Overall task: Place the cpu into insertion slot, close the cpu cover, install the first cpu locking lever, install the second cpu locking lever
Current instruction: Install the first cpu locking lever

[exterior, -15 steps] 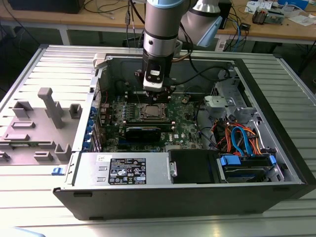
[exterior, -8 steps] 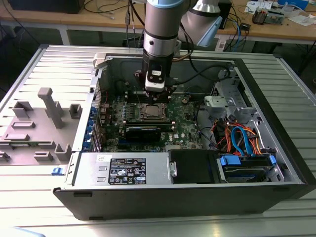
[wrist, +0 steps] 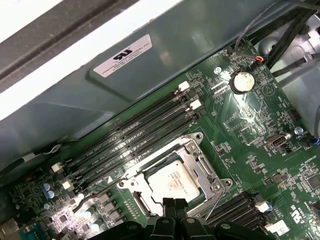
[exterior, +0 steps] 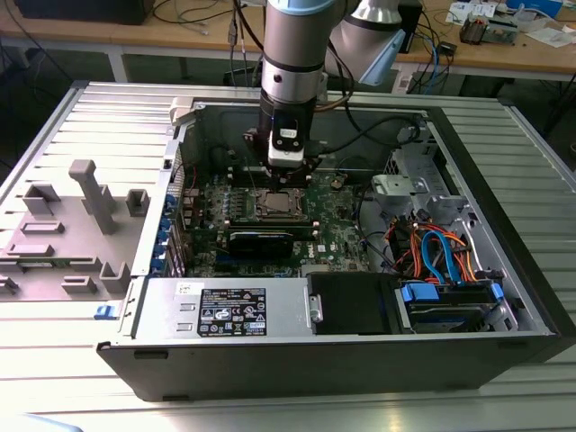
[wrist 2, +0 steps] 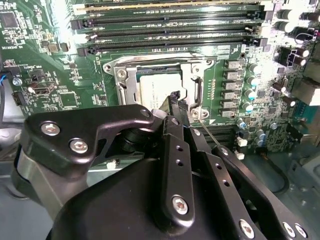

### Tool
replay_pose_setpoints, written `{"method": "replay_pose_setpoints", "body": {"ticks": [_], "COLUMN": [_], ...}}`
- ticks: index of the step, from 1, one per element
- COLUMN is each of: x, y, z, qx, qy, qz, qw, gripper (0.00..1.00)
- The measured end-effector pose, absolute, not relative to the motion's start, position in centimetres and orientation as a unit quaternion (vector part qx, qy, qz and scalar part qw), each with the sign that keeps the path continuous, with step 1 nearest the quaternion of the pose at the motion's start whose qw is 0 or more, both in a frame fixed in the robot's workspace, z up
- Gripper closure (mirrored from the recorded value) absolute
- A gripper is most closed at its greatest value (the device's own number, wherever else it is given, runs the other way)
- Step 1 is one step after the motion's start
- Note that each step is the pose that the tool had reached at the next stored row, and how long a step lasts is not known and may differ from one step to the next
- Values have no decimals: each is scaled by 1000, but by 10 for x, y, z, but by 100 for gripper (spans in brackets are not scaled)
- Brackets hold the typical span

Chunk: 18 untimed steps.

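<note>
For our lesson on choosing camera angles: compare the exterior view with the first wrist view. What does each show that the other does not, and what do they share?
The exterior view alone takes in the whole open computer case, the grey fixture blocks at the exterior view's left, the orange and blue cables, and the arm reaching down.

The first wrist view alone resolves the round coin battery, the white label on the case wall, and the long memory slots.

Both share the cpu seated in the insertion slot, the cpu cover lying flat around it, with the claw just above.

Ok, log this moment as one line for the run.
cpu: seated in insertion slot | cpu cover: closed over it | gripper: at cover's edge | jaws: shut
</note>
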State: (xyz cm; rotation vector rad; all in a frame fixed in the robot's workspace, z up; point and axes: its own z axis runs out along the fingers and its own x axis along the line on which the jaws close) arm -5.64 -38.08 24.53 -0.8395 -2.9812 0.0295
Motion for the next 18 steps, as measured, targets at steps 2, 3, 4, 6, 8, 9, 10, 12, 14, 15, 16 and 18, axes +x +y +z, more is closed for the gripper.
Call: {"method": "replay_pose_setpoints", "body": {"ticks": [2, 3, 4, 6, 8, 9, 10, 12, 14, 15, 16, 18], "x": [-56, -56, -56, -56, -56, -56, -56, -56, -56, -56, -56, -56], "y": [-381, -381, -381, -381, -381, -381, -381, -382, -382, -382, -382, -382], "z": [245, 245, 245, 245, 245, 245, 245, 245, 245, 245, 245, 245], "qx": [-266, -263, -260, -254, -245, -240, -235, -225, -217, -214, -211, -204], "qy": [-964, -964, -965, -967, -969, -970, -972, -974, -976, -977, -977, -979], "qz": [10, 10, 10, 10, 10, 10, 10, 10, 11, 11, 11, 11], "qw": [22, 22, 22, 22, 22, 22, 22, 22, 22, 22, 22, 21], "gripper": [89, 89, 89, 89, 89, 89, 89, 89, 89, 89, 89, 89]}}
